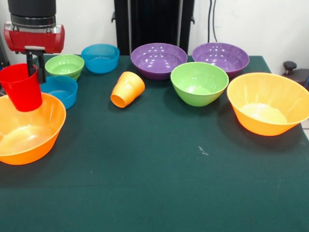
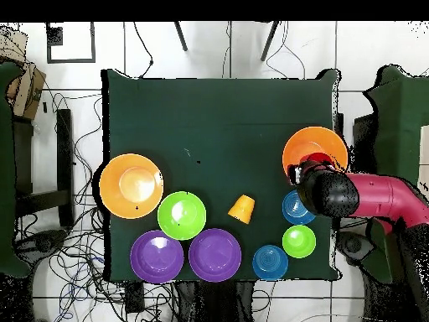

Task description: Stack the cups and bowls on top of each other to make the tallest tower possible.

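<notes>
Tool (image 1: pixel 33 65) grips the red cup (image 1: pixel 21 87) over an orange bowl (image 1: pixel 29 128) on the green tabletop (image 1: pixel 154 179).

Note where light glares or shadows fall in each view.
Front view: white glare spots on both purple bowls, soft shadows beside the tipped orange cup and right orange bowl. Overhead view: the arm hides part of the orange bowl under the red cup.

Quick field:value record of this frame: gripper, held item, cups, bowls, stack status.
gripper: shut on red cup, over the orange bowl at the table edge
orange cup: on its side, mid-table, not stacked
other orange bowl: alone, empty
purple bowls: side by side
green bowls: medium, small
blue bowls: separate
stack: none built yet
</notes>
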You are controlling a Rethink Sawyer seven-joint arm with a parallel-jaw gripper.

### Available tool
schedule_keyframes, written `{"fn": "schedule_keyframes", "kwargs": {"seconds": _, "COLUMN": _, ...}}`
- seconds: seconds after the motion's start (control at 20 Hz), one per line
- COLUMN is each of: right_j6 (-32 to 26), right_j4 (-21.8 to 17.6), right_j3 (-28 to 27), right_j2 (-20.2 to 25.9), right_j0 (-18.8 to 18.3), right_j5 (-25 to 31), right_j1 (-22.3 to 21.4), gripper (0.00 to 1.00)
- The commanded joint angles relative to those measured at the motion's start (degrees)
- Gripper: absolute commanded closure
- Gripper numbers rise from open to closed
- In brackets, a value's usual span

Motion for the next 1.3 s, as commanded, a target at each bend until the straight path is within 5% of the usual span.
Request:
{"fn": "schedule_keyframes", "kwargs": {"seconds": 0.05, "right_j6": -9.4, "right_j4": -6.6, "right_j3": -3.5, "right_j2": 1.0, "right_j0": 0.6, "right_j5": -2.2, "right_j1": 5.1, "gripper": 1.0}}
{"fn": "schedule_keyframes", "kwargs": {"seconds": 0.9, "right_j6": -10.8, "right_j4": -8.0, "right_j3": -8.7, "right_j2": 2.3, "right_j0": 1.0, "right_j5": -2.1, "right_j1": 11.8, "gripper": 1.0}}
{"fn": "schedule_keyframes", "kwargs": {"seconds": 1.3, "right_j6": -11.6, "right_j4": -7.7, "right_j3": -8.4, "right_j2": 2.7, "right_j0": 0.2, "right_j5": -1.2, "right_j1": 11.0, "gripper": 1.0}}
